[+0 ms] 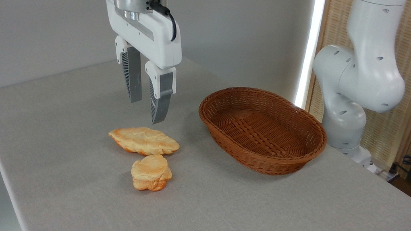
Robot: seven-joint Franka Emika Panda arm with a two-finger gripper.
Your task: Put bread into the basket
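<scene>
Bare table [255, 220] surrounds the bread [151, 172] except behind, where the pastry [143, 140] crowds it.

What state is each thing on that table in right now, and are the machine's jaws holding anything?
Bun: lying on the table, untouched, not in the basket.
Pastry: lying flat just behind the bun, free.
Basket: upright, empty.
Gripper: in the air above the pastry, jaws open, holding nothing.

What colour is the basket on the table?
Reddish-brown woven wicker basket, seen clearly in the fixed camera view.
</scene>
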